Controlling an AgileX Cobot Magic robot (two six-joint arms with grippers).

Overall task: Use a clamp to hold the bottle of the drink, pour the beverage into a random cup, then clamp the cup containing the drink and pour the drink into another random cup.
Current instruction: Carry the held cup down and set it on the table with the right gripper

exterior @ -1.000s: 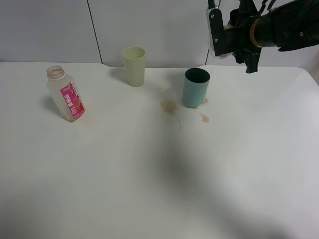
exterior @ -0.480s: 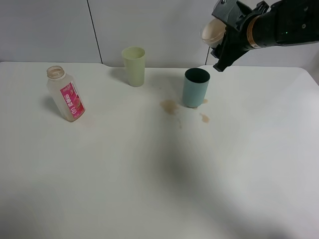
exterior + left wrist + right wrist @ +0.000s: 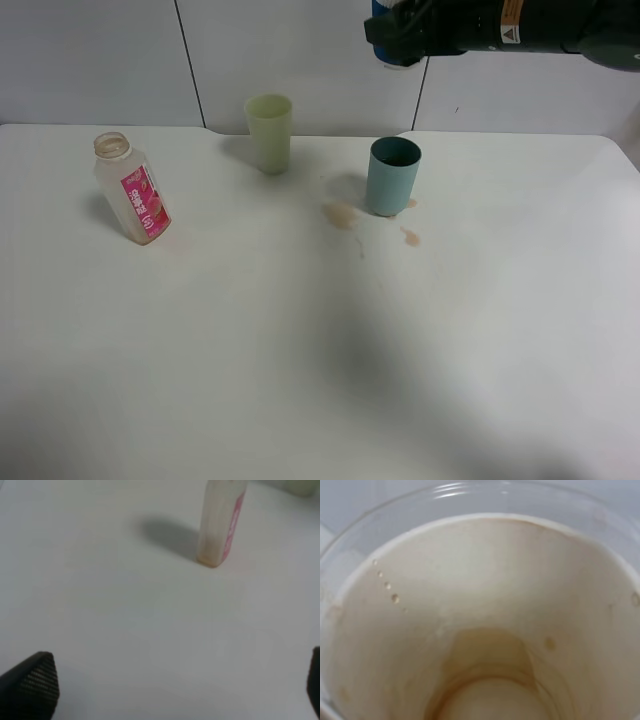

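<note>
The short blue-banded cup (image 3: 383, 30) hangs high at the back, above and slightly left of the teal tumbler (image 3: 392, 177), with my right gripper (image 3: 400, 35) shut on it. In the right wrist view the cup (image 3: 485, 630) fills the frame; its inside is brown-stained with only a film of beverage at the bottom. The bottle (image 3: 132, 188), capless with a pink-red label, stands on the table at the left and looks almost empty. My left gripper (image 3: 172, 690) is open with nothing between its black fingertips (image 3: 30, 685), well short of the bottle (image 3: 220, 522).
A pale yellow-green tumbler (image 3: 269, 132) stands at the back, left of the teal one. Brown spills (image 3: 340, 214) mark the white table (image 3: 300, 350) beside and in front of the teal tumbler.
My right arm has turned and swung up and left with the cup, away from its tipped position over the teal tumbler. Bottle, tumblers and left gripper have not moved.
</note>
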